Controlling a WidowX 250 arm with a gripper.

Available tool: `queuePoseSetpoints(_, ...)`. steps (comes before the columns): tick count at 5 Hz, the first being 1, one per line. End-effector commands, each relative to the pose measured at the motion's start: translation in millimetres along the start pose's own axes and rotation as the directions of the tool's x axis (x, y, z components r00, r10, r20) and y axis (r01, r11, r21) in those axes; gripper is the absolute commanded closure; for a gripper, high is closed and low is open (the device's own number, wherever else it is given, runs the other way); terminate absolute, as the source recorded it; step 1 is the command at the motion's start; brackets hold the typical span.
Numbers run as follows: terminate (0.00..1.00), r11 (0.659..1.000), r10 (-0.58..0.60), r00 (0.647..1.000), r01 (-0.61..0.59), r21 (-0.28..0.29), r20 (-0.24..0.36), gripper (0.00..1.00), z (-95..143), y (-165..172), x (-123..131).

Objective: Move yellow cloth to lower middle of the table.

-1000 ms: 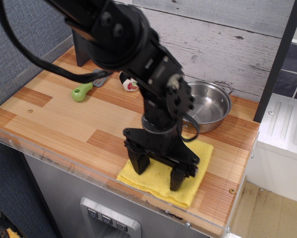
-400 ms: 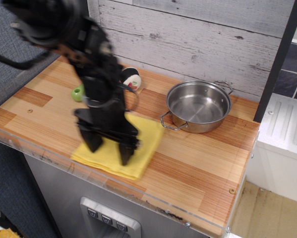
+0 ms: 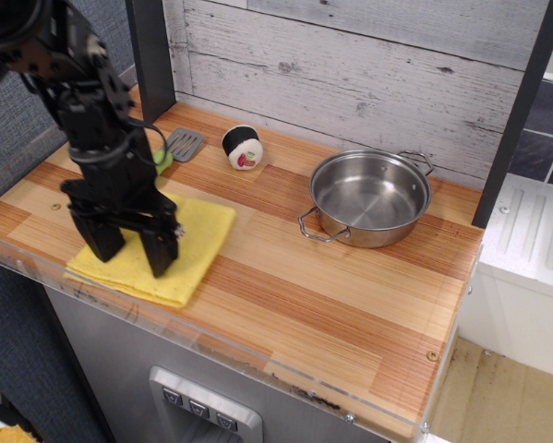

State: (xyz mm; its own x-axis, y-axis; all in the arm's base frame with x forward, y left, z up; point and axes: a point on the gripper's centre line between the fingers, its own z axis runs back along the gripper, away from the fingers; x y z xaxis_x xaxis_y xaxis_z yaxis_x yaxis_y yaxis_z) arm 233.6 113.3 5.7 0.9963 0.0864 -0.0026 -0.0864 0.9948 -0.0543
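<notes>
Since a moment ago, the yellow cloth and my claw have both travelled further to the left along the front of the table. One table is in view, with striped wood planks and a clear plastic front edge. One yellow cloth lies flat on it, at the front left part, near the plastic edge. One steel pan with two handles stands at the back right, well apart from the cloth. My one claw stands upright over the cloth with its two fingers spread apart, and the tips are down at the cloth surface. Whether they press it I cannot tell. Behind my arm I count one grey spatula, one small black and white round object, and one green thing, mostly hidden.
</notes>
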Motion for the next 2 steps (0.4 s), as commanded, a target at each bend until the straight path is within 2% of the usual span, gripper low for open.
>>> queuePoseSetpoints(1, 0.0, 0.972, -0.233, 0.972, 0.233, -0.027, 0.017, 0.0, 7, -42, 12)
queuePoseSetpoints(2, 0.0, 0.958, -0.287, 0.955, 0.287, 0.007, 0.08, 0.0, 35, -59, 24)
